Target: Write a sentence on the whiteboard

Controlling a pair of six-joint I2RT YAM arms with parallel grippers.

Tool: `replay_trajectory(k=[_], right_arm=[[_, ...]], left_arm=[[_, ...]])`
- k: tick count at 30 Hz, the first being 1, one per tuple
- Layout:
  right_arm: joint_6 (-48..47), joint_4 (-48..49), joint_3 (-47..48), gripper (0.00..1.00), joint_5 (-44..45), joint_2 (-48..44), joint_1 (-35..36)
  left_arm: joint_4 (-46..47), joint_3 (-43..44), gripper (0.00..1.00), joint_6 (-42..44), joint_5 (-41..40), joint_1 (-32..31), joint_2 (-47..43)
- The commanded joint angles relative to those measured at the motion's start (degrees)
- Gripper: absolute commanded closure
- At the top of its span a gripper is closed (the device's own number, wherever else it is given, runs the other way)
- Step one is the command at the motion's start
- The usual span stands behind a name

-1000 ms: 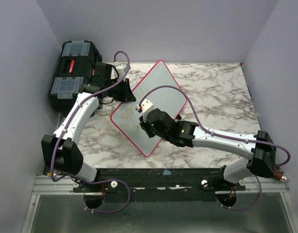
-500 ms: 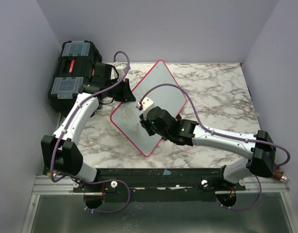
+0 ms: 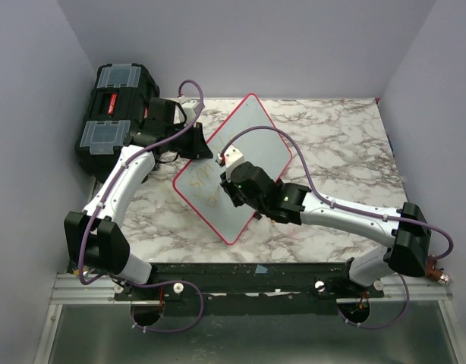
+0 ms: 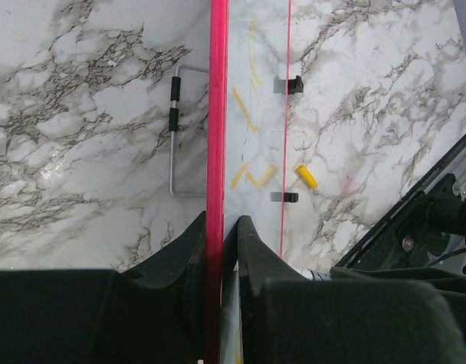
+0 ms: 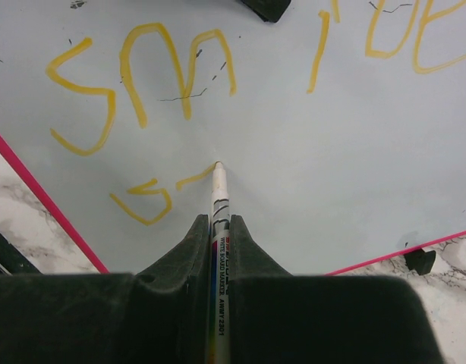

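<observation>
The whiteboard (image 3: 252, 140), white with a thin pink-red frame, stands tilted on the marble table. My left gripper (image 3: 196, 146) is shut on its upper-left edge; the left wrist view shows the red frame (image 4: 216, 114) pinched between the fingers of that gripper (image 4: 220, 221). My right gripper (image 3: 230, 189) hovers over the board's lower half, shut on a white whiteboard marker (image 5: 219, 193). The marker's tip touches the white surface (image 5: 309, 197) at the end of a short yellow stroke. The sentence (image 5: 142, 68) shows as yellow letters in two lines, also faintly from above (image 3: 203, 180).
A black toolbox (image 3: 115, 114) stands at the back left, close behind the left arm. Behind the board, a bent metal wire stand (image 4: 174, 129) and a yellow cap (image 4: 307, 177) lie on the marble. Black clips (image 4: 292, 84) sit on the board's far edge. Purple walls enclose the table.
My right gripper has slid a little up across the board with the marker. The left arm and the board have stayed put.
</observation>
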Motion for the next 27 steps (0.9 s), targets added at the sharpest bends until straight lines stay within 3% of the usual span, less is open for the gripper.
replay_trajectory(k=[1,15,27], right_arm=[[-0.64,-1.26,2.22,0.99,1.85,1.01,-0.46],[-0.42,0.31,1.21,0.99,-3.55,-3.73,-0.36],[-1.65,0.69,4.33,0.99,-5.34,1.4,-0.35]], left_arm=[[-1.47,0.03,1.0,4.7,-6.43,-1.37,0.69],[-1.95,0.96,1.0,4.69,-6.61,-1.36,1.32],[-1.88,0.83,1.0,4.7,-6.37,-1.36,1.36]])
